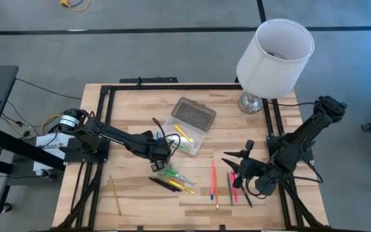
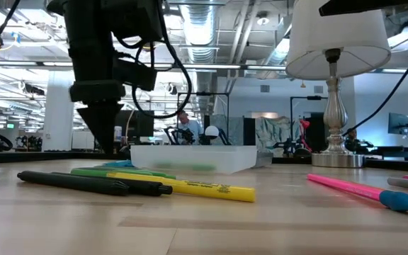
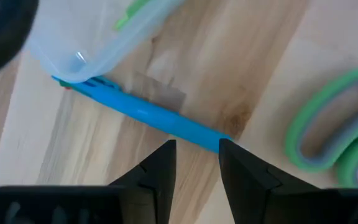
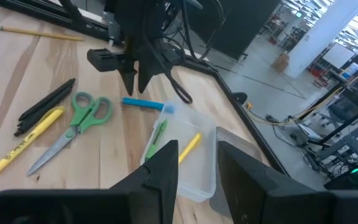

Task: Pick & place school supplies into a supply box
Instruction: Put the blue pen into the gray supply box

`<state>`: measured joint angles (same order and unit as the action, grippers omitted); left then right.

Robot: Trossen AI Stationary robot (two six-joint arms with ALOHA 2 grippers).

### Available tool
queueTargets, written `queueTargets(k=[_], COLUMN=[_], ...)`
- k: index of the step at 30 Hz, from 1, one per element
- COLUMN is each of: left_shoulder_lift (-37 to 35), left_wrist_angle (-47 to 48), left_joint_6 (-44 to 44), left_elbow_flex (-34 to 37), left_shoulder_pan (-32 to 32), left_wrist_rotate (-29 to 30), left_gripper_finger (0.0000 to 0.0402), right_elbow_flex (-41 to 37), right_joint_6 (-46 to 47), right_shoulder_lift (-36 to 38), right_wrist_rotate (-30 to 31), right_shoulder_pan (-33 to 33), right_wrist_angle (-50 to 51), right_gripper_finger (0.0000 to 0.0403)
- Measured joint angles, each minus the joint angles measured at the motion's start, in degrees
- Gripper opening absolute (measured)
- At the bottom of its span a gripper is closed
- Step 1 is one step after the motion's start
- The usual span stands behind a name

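My left gripper (image 3: 194, 147) is open and points down just above the near end of a blue pen (image 3: 142, 113), one finger on each side of that end. The pen lies flat on the table, its far end under a corner of the clear supply box (image 3: 86, 43). That box (image 1: 189, 132) stands open, its grey dotted lid (image 1: 195, 114) folded back, with a green pen (image 4: 157, 137) and a yellow pen (image 4: 190, 144) inside. Green-handled scissors (image 1: 174, 174), black pens (image 1: 163, 183) and a yellow marker (image 1: 187, 188) lie near the left gripper (image 1: 161, 154). My right gripper (image 1: 237, 166) is open and hovers over pens at the table's right.
A white-shaded lamp (image 1: 272, 55) stands on the far right of the table. A pink pen (image 1: 212, 180) and more pens (image 1: 232, 187) lie near the right gripper, and a pencil (image 1: 115, 193) lies near the left front. A black frame (image 1: 108, 96) borders the tabletop.
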<state>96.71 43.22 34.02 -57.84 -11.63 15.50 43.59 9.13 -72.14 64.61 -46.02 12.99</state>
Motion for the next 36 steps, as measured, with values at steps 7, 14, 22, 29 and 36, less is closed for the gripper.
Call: queueTargets(k=[7,14,22,29,36], left_shoulder_lift=[0.0,0.0,0.0,-0.4,-2.8], left_wrist_angle=[-5.6,-12.1,-9.9,-5.0,0.1], left_joint_6=[2.1,1.8,3.2,4.8,-4.1], left_elbow_flex=[0.9,7.1,7.3,7.3,4.9], left_shoulder_pan=[1.5,2.7,2.6,2.0,-1.2], left_wrist_rotate=[4.8,2.6,3.2,2.1,1.7], left_gripper_finger=[0.0116,0.0116,0.0116,0.0116,0.0116], right_elbow_flex=[0.0,0.0,0.0,0.0,0.0], right_joint_6=[0.5,0.5,0.6,1.0,1.0], right_shoulder_lift=[0.0,0.0,0.0,0.0,0.0], right_wrist_rotate=[-0.1,-0.1,-0.1,-0.2,-0.2], right_shoulder_pan=[0.0,0.0,0.0,0.0,0.0], right_wrist_angle=[0.0,0.1,0.1,0.3,0.5], right_gripper_finger=[0.0107,0.0107,0.0107,0.0107,0.0107])
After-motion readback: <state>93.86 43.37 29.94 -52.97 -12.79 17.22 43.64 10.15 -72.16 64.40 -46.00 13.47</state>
